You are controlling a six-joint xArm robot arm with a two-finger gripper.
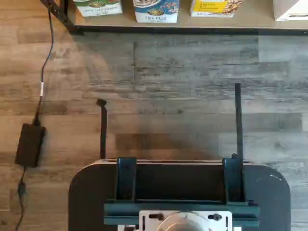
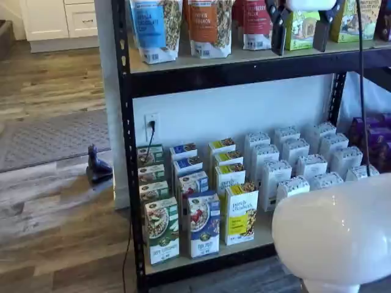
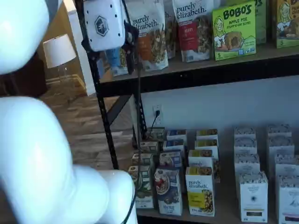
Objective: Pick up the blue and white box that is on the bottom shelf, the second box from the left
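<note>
The blue and white box (image 2: 203,224) stands at the front of the bottom shelf (image 2: 259,239), with several like it in a row behind. It also shows in a shelf view (image 3: 168,191) and in the wrist view (image 1: 155,10). A green-and-white carton (image 2: 161,231) stands to its left and a yellow carton (image 2: 241,213) to its right. My gripper (image 2: 298,47) hangs high up at the level of the upper shelf, far above the box and to its right. Its two black fingers stand apart with nothing between them. Its white body (image 3: 103,23) shows in a shelf view.
Rows of white cartons (image 2: 293,186) fill the right of the bottom shelf. Granola bags (image 2: 209,24) stand on the upper board. My white arm (image 2: 336,232) blocks the lower right. A black power adapter (image 1: 30,144) with its cable lies on the wood floor. A dark mount (image 1: 178,192) is in the wrist view.
</note>
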